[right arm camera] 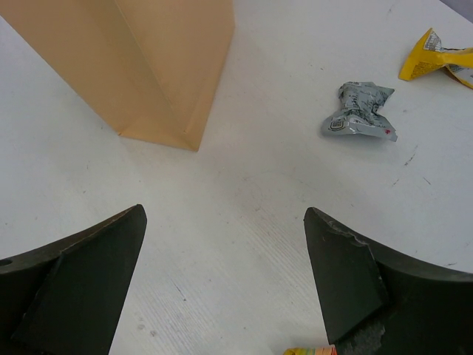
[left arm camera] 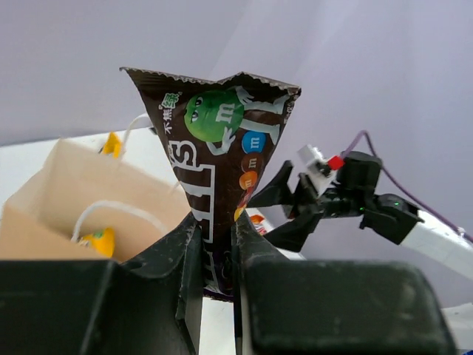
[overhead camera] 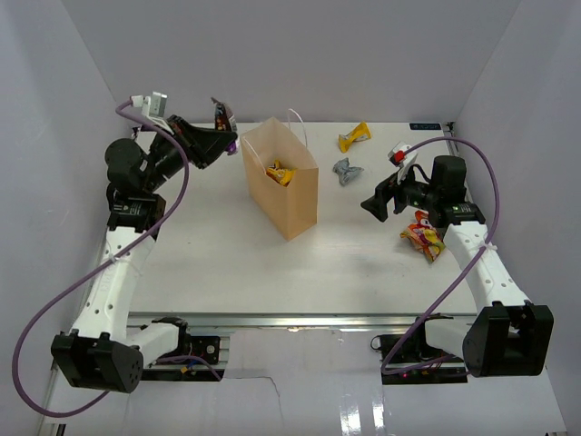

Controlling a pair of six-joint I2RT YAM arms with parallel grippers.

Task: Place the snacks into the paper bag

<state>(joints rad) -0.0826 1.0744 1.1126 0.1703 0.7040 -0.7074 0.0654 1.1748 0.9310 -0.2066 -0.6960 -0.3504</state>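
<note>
The tan paper bag [overhead camera: 283, 182] stands upright mid-table with a yellow packet [overhead camera: 280, 173] inside. My left gripper [overhead camera: 225, 138] is shut on a dark brown packet [left arm camera: 222, 170], held raised just left of the bag's rim [left arm camera: 52, 185]; the packet also shows in the top view [overhead camera: 221, 113]. My right gripper [overhead camera: 374, 207] is open and empty above the table right of the bag [right arm camera: 170, 66]. A silver-grey packet [overhead camera: 347, 170] lies on the table and shows in the right wrist view [right arm camera: 360, 112]. A yellow bar packet [overhead camera: 354, 136] lies behind it. A red-yellow packet [overhead camera: 423, 234] lies under the right arm.
White walls close in the table at back and sides. The right arm [left arm camera: 347, 196] shows beyond the bag in the left wrist view. A yellow packet corner [right arm camera: 436, 58] lies at the right wrist view's upper right.
</note>
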